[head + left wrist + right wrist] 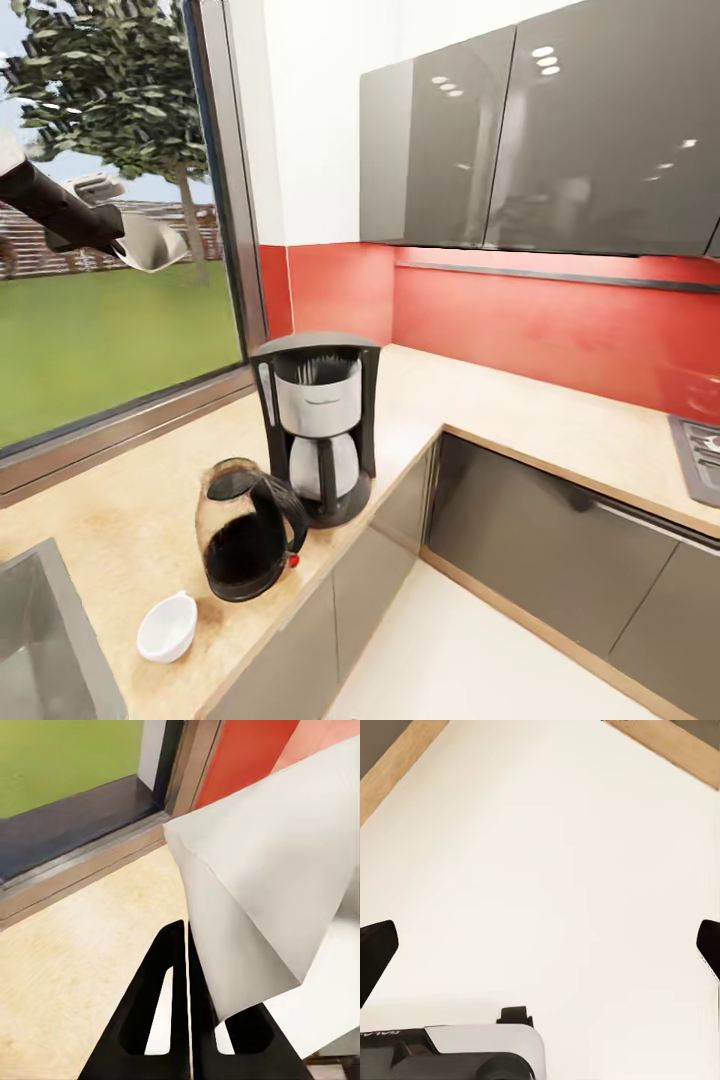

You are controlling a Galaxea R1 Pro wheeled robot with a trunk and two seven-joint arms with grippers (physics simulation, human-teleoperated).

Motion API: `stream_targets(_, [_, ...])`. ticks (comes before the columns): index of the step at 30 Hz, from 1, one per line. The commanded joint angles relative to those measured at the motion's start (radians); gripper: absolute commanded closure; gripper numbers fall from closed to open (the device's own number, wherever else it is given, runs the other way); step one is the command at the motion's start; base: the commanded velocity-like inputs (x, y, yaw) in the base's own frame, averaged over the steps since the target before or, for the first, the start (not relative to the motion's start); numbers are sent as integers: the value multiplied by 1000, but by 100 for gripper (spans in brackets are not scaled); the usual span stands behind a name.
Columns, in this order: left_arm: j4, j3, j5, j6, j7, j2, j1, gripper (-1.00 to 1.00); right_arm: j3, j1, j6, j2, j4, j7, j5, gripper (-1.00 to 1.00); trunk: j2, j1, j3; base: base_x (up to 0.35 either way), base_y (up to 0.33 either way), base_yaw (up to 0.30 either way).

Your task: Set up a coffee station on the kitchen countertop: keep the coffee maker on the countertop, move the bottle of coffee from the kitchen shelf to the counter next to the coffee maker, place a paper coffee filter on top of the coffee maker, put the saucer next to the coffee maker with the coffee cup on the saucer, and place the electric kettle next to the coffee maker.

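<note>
Left gripper [186, 945] pinched on paper coffee filter [277, 885] — filter fans out beyond fingertips, high above countertop [110, 520] near window edge. Right gripper [540, 945] spread wide — holds nothing.

Left arm [55, 210] is a black tube with a pale grey end. Left claw [186, 945] fingers [142, 1020] are black, triangular, slotted. Right claw fingertips [376, 949] black; grey-and-black housing [480, 1050] beneath.

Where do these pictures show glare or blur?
Head view: ceiling-light spots glare on the glossy grey wall cabinets; the tree outside looks smeared. Left wrist view: the white paper coffee filter is evenly lit, with soft fold shading. Right wrist view: pale floor, nearly featureless.
</note>
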Motion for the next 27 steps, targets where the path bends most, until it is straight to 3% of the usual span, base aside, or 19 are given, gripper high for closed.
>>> stream_targets(1, [2,2,0,1,-3,-1,-2,100,-1,0,-2,0,0,0,0,-100,-2,0,-2,-105,-267,267])
stream_targets(11, [1,0,2,0,-3,-4,-2,100,-1,0,-2,0,2,0,0,-100,-2,0,-2,-225,-217,275])
stream_targets(27, [1,-4,1,-1,-3,-12,0,100,3,0,-2,-1,4,1,5,-100,-2,0,-2,-128,-253,19])
